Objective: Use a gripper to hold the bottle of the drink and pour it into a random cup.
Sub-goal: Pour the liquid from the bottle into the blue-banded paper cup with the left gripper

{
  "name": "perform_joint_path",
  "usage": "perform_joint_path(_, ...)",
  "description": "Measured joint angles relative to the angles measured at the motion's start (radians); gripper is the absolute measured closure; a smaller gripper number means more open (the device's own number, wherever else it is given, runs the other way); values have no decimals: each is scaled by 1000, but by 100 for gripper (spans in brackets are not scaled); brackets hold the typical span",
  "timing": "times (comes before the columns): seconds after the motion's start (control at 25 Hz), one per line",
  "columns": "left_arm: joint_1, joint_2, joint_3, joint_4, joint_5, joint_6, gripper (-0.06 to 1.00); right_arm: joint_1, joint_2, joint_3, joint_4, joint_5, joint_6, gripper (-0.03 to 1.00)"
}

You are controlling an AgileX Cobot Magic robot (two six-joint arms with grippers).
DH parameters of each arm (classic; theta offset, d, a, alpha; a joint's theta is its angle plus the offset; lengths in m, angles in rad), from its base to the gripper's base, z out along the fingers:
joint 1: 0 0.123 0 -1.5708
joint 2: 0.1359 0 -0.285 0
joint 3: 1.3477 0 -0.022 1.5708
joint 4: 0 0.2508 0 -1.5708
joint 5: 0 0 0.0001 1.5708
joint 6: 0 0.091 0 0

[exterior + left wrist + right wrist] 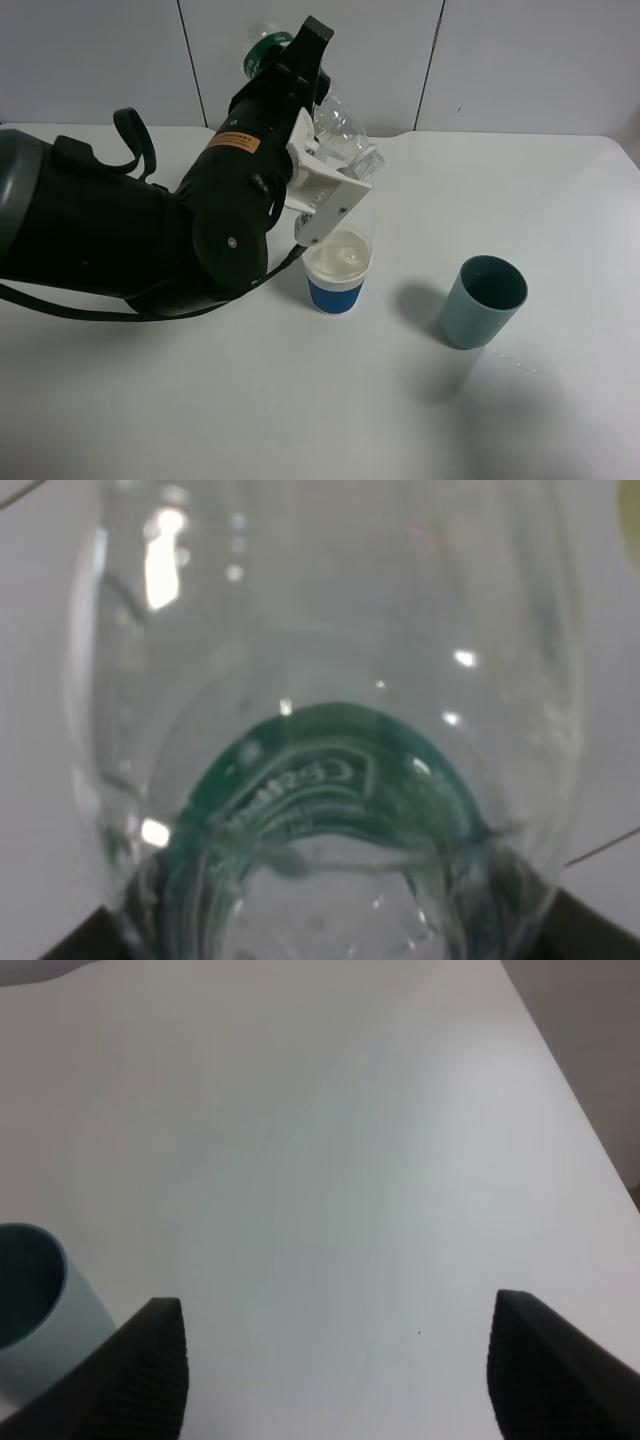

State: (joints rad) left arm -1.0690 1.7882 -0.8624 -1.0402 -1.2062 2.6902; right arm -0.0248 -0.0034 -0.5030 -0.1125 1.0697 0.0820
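Tipping that bottle (338, 122) over the cup (336, 282) in mid-frame, your left claw (325, 195) is clamped round its body. Thin clear plastic, light and squashy, likely slick if wet, so I'd grip the middle by the green label (330, 755), not the neck (366, 160), and squeeze gently.
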Motion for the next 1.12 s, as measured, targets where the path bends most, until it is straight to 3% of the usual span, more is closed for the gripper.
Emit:
perform_joint_path(0.76,24,-1,13,8,0,0,43,0,0,0,0,0,0,33)
perform_joint_path(1.12,33,-1,45,-28,0,-41,43,0,0,0,0,0,0,33)
